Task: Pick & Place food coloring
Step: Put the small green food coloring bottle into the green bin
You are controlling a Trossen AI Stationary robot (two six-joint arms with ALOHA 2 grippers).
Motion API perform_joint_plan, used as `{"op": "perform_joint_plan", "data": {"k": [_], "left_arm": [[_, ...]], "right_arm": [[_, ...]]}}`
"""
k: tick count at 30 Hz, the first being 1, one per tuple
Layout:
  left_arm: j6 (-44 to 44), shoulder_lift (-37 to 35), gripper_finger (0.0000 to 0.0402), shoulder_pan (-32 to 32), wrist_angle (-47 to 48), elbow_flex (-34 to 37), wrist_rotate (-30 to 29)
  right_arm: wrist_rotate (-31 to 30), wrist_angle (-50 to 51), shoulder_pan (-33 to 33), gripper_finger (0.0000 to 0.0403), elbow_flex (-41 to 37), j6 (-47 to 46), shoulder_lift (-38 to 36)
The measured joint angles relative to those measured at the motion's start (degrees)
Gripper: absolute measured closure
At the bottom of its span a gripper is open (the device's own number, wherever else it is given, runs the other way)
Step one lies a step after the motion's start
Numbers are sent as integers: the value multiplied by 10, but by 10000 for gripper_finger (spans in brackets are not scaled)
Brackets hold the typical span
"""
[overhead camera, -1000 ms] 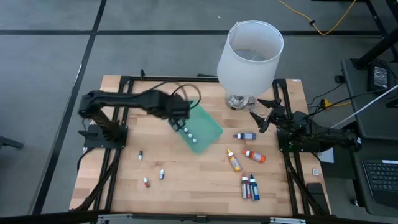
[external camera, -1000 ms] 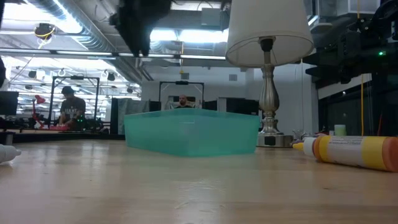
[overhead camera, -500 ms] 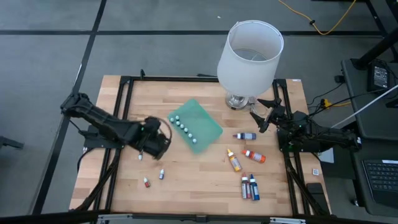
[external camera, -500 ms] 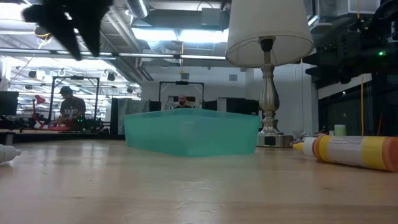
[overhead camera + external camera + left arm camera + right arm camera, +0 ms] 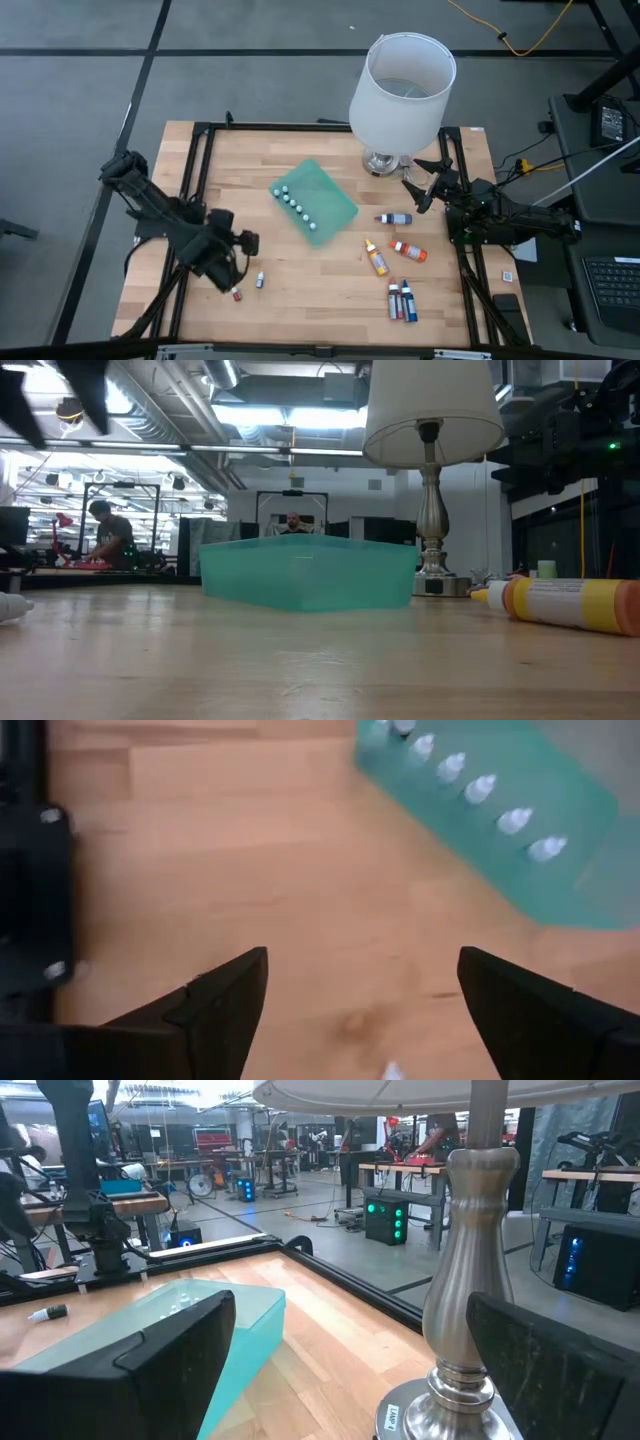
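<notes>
In the high view the desk fills the middle of the frame. A box lies slanted near its centre, with a row of tiny bottles standing in it along its lower-left edge. A lamp stands at the upper right of the desk, above and right of the box. Right of the box and below the lamp lie several larger bottles, spread toward the lower right. Two more small bottles lie at the lower left, just beside the left gripper. The right gripper sits at the right edge, just below the lamp's base.
</notes>
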State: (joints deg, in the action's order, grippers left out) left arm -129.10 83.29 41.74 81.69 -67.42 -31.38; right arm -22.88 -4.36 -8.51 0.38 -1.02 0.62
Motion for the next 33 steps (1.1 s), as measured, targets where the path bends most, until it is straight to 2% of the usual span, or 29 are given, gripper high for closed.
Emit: {"op": "perform_joint_plan", "data": {"k": [7,11,14,18,24,29,33], "left_arm": [[-32,63,99,73,2,0,14],[-47,86,102,119,-5,0,-29],[-89,110,100,150,-16,0,-56],[-97,145,104,173,-41,0,-39],[-69,188,111,186,-86,0,-21],[4,196,112,153,-160,0,-49],[17,197,112,142,-193,0,-7]], "right_arm": [[0,0,0,6,0,0,0],[0,0,0,6,0,0,0],[0,0,0,6,0,0,0],[0,0,0,6,0,0,0],[0,0,0,6,0,0,0],[0,0,0,6,0,0,0],[0,0,0,6,0,0,0]]}}
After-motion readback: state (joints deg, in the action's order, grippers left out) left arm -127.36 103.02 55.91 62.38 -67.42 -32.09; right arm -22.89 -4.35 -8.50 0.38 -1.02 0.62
